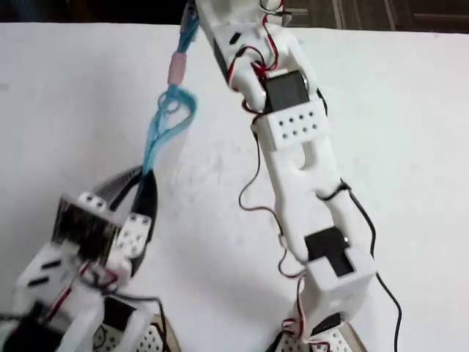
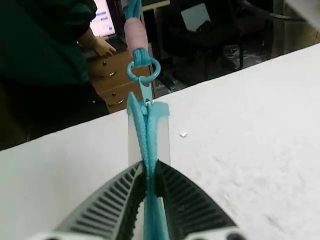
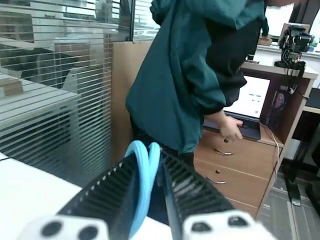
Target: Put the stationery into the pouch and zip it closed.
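One slim blue pouch (image 2: 148,145) with a pink bead (image 2: 136,34), stretched taut.

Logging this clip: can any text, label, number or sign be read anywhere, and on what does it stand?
No text can be read in any view.
On the laptop screen: pale blocks and lines, too blurred to read.
On the pouch: no print on the part that shows.

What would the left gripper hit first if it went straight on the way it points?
The left gripper, shut on the blue pouch, would likely meet the blue zipper ring first, then the pink charm.
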Available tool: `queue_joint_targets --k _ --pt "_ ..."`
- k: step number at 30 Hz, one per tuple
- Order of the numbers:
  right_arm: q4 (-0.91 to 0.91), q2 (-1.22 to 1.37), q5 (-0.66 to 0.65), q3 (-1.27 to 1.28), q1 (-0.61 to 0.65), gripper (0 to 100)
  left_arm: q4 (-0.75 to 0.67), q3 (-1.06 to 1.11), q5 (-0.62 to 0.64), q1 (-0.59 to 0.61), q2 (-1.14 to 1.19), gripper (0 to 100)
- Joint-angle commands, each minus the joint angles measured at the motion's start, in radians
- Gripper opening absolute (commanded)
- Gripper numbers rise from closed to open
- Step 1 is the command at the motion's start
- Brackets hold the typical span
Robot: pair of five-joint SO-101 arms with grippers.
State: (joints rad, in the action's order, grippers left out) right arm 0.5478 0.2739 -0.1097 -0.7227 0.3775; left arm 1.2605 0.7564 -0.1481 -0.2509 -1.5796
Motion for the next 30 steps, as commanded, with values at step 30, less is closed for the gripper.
queue_joint_targets --k 30 --pt "0.225 0.412 -0.003 -0.554 -0.197 1.6 0.158 -0.318 -0.002 -0.015 -0.059 2"
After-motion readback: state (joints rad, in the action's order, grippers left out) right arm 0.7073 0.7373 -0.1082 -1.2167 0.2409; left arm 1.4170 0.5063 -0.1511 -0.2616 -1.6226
